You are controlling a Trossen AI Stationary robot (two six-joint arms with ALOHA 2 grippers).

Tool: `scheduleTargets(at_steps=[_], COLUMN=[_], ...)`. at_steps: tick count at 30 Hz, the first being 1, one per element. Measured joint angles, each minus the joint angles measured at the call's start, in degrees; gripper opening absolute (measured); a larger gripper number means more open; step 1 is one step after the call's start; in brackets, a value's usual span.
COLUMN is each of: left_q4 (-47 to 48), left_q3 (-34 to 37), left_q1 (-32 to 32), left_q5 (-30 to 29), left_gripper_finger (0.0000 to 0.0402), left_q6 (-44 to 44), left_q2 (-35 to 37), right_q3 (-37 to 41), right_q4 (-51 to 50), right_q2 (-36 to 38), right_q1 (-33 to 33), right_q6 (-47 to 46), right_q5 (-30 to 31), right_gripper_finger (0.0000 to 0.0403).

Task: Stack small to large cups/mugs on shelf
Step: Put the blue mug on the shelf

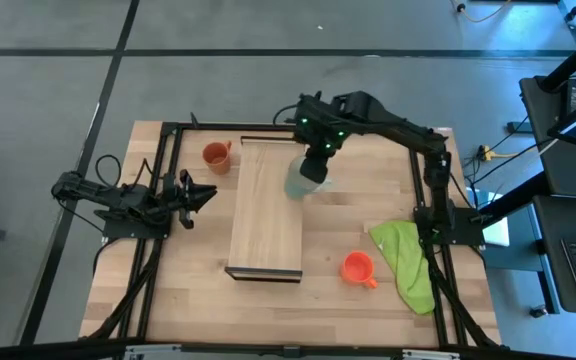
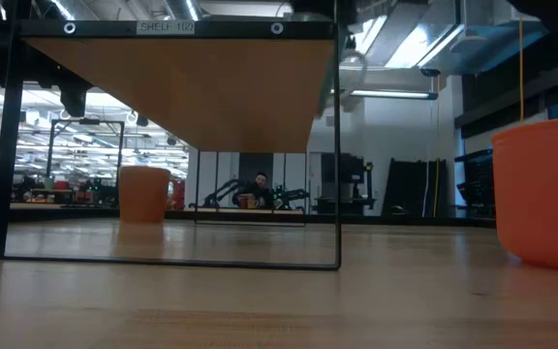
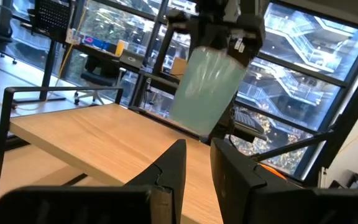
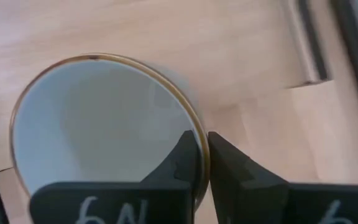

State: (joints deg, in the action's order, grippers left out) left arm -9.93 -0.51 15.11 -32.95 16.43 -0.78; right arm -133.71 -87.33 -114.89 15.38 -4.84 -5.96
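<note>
Your right gripper (image 1: 315,166) sits in the upper middle of the high view, its fingers pinched on the rim of the pale grey-white mug (image 1: 302,181). In the right wrist view one finger (image 4: 180,163) is inside the mug (image 4: 98,130) and the other outside, the rim clamped between them. In the left wrist view the same mug (image 3: 208,88) hangs tilted, above and clear of the plank.

The mug lies over the upper right edge of the shelf (image 1: 266,208), the long light-wood plank running down the centre of the high view. The low view shows the plank (image 2: 192,82) from beneath, carried on a thin dark frame.

The brownish-orange mug (image 1: 216,156) stands on the table (image 1: 198,290) just left of the shelf's upper end. The orange-red mug (image 1: 357,268) stands at lower right, near the shelf's lower end, just beside a green cloth (image 1: 408,258).

Your left gripper (image 1: 196,196) rests at the left table edge, level with the shelf's middle, fingers nearly closed on nothing, with a narrow gap visible in the left wrist view (image 3: 196,171).
</note>
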Motion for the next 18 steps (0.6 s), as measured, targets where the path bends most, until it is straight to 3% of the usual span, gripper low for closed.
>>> scheduleTargets(at_steps=[4, 11, 18], left_q4=[0.02, 0.48, 0.46], left_q3=[0.00, 0.00, 0.01], left_q1=[0.02, 0.01, 0.01], left_q5=[0.00, -0.02, -0.02], left_gripper_finger=[0.0069, 0.0069, 0.0069], left_q6=[1.51, 2.95, 2.95], left_q2=[0.00, 0.00, 0.00], right_q3=[-1.20, -1.29, -1.18], right_q4=[-2.72, 7.39, 8.32], right_q2=[-2.62, -2.54, -2.80], right_q1=[0.89, 0.96, 0.98], right_q6=[0.99, 3.76, 4.43], right_q5=[-0.09, 0.34, -0.08], right_gripper_finger=[0.0025, 0.0030, 0.0032])
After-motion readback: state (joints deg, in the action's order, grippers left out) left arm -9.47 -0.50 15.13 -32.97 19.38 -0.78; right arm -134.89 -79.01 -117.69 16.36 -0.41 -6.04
